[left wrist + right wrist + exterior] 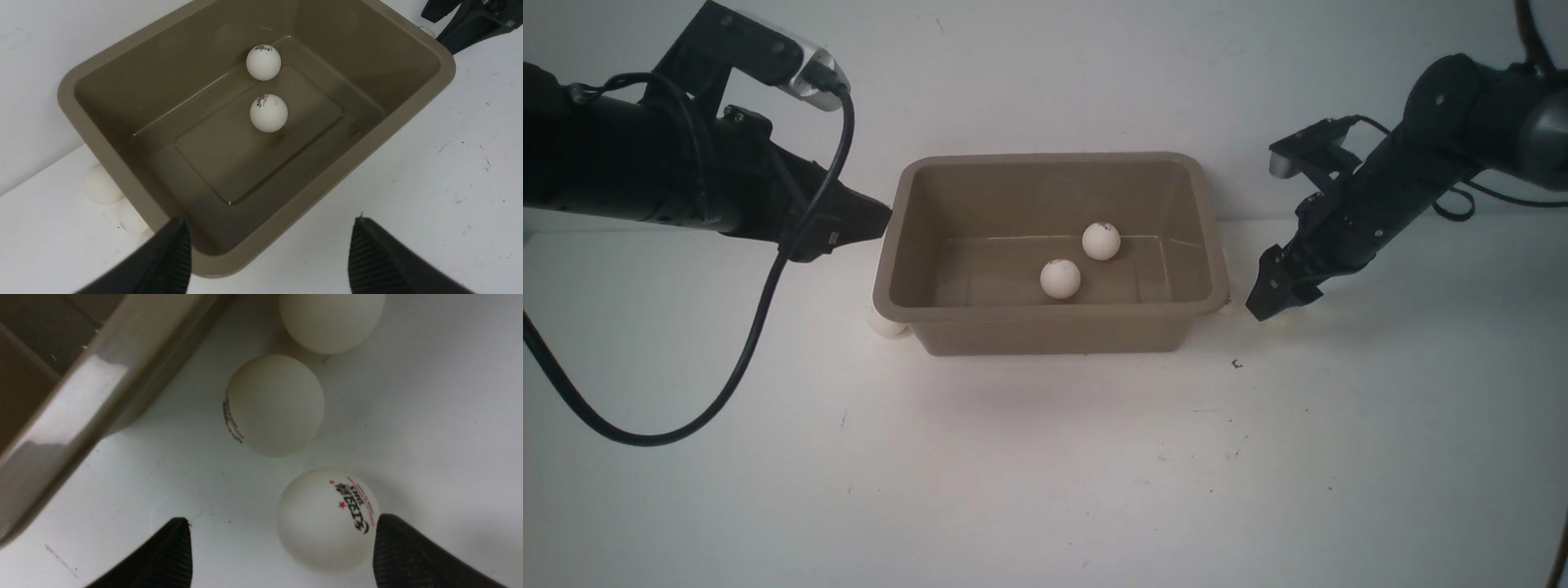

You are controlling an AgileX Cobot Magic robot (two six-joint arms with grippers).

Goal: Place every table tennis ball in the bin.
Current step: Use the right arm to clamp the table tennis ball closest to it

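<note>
Right wrist view settles the matter for the coming move. My right end effector point(282, 522) has its fingers apart, and one ball point(329, 520) sits on the counter point(449, 416) between them. It is off-centre, close against one finger; whether it touches that finger I cannot tell. Nothing is clamped. A ball has no long axis, so I judge that only centring matters before closing.

Two more balls point(274, 404) lie farther along, just beside the right wall of the bin point(81, 396), and one is cut off by the frame edge. From the front, my right arm hides all three. The bin lies to the left of them, so the carry would go left over the rim. My right arm is clearly the nearer one.

My left end effector point(878, 219) hangs at the bin's left rim, fingers apart and empty. Inside the bin rest two balls point(1060, 278), near each other but apart.

On the counter left of the bin are the left balls point(100, 183), partly tucked under the flared rim. The left wrist view shows two, the front view barely one. How many there are in all is hard to make out.
</note>
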